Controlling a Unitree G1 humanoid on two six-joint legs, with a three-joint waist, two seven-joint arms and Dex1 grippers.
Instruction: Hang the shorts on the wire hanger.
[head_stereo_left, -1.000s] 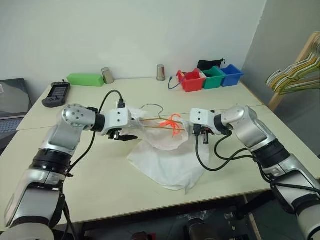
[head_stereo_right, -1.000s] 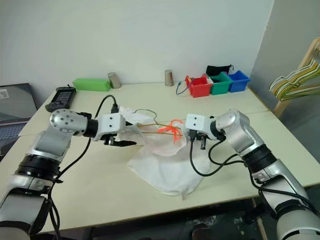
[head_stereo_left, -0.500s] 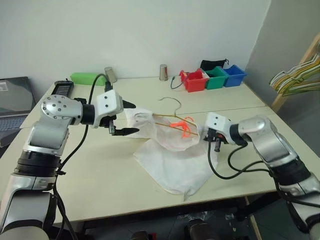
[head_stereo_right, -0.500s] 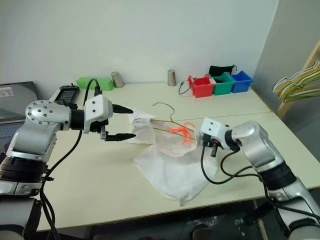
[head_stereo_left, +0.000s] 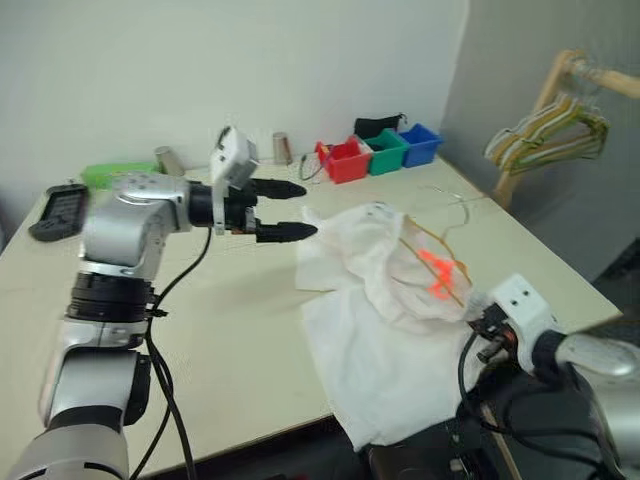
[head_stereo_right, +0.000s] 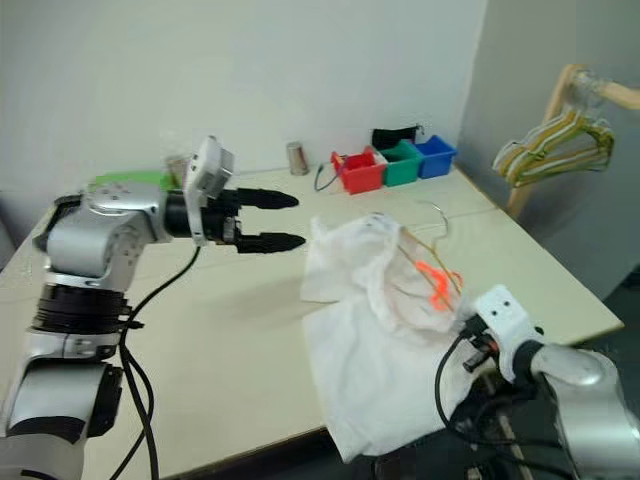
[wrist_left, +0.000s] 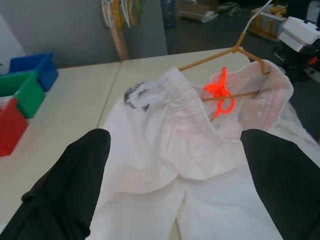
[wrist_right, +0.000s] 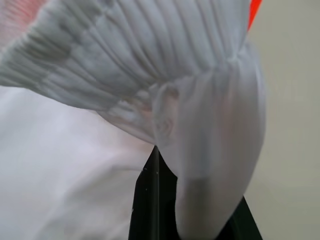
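Now, shorts (head_stereo_left: 385, 300): white, thin, spread crumpled on the bench (head_stereo_left: 230, 330), the lower part draping over the near edge; the gathered waistband is bunched up toward the far side, with a dark mark on the fabric there.
Drawstring (head_stereo_left: 437, 275): orange-red, knotted, lying at the waistband opening.
Wire hanger (wrist_left: 239, 50): thin yellow-gold wire, threaded into the waistband; its lower bar crosses inside the opening by the drawstring, its shoulders and hook (head_stereo_left: 452, 205) rise out of the cloth.
Left gripper (head_stereo_left: 285, 208): raised over the bench, level, aimed across at the shorts and well apart from them; jaws spread wide, nothing between them. From its wrist the two black fingers (wrist_left: 70, 185) frame the waistband without touching it.
Right gripper (wrist_right: 165, 200): low at the near right edge of the bench, beside the waistband; jaws pressed together on a fold of the white fabric, which drapes over the black fingertips in its wrist view.
Right arm (head_stereo_left: 520, 310): white wrist housing just beside the drawstring end of the shorts.
Bins (head_stereo_left: 375, 152): red, green and blue, in a row at the far side of the bench, with a black thing behind them.
Metal cups (head_stereo_left: 283, 148): two, near the wall.
Green box (head_stereo_right: 125, 181): far side, behind the left arm.
Other hangers (head_stereo_left: 545, 125): bunched, pale green, yellow and white, hanging from a wooden rack to the right.
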